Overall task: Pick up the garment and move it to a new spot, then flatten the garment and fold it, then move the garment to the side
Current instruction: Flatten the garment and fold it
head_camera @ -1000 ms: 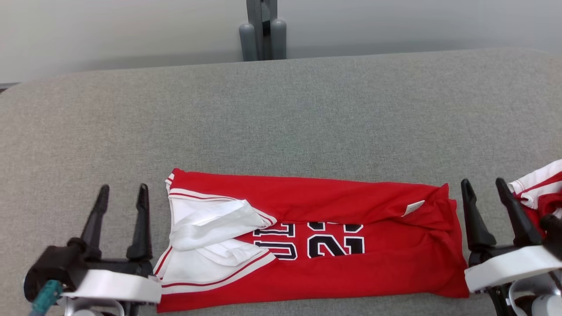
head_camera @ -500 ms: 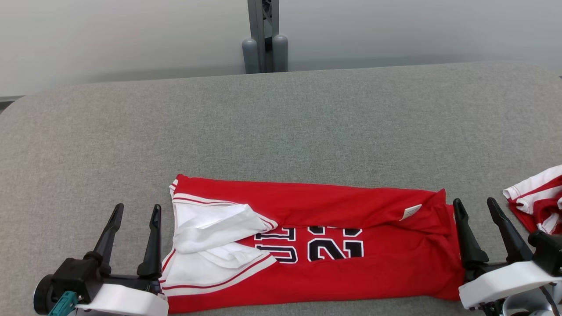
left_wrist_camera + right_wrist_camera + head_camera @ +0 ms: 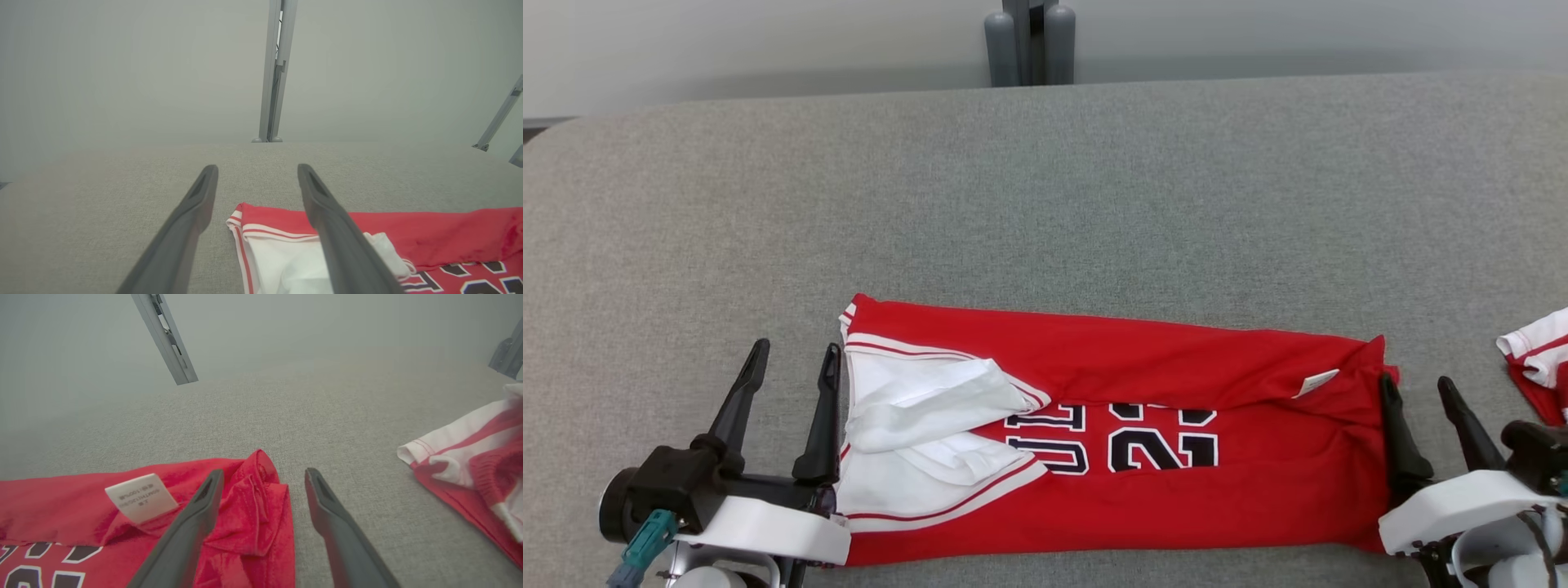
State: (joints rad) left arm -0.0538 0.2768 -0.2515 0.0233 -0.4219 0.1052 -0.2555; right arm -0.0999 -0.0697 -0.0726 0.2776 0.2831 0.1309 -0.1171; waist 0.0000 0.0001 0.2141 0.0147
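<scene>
With both jaws open at the 2 ends of the folded red jersey [image 3: 1143, 457], you risk pinching only its top layer and unfolding it.

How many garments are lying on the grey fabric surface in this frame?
2. A folded red jersey with black numerals lies front and centre; a crumpled red-and-white garment sits at the right edge, partly out of frame.

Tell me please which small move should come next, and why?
Probably lower the right jaw and close it on the right end of the red jersey: both stand open, each straddling one short edge of the folded strip, gripping nothing.
</scene>
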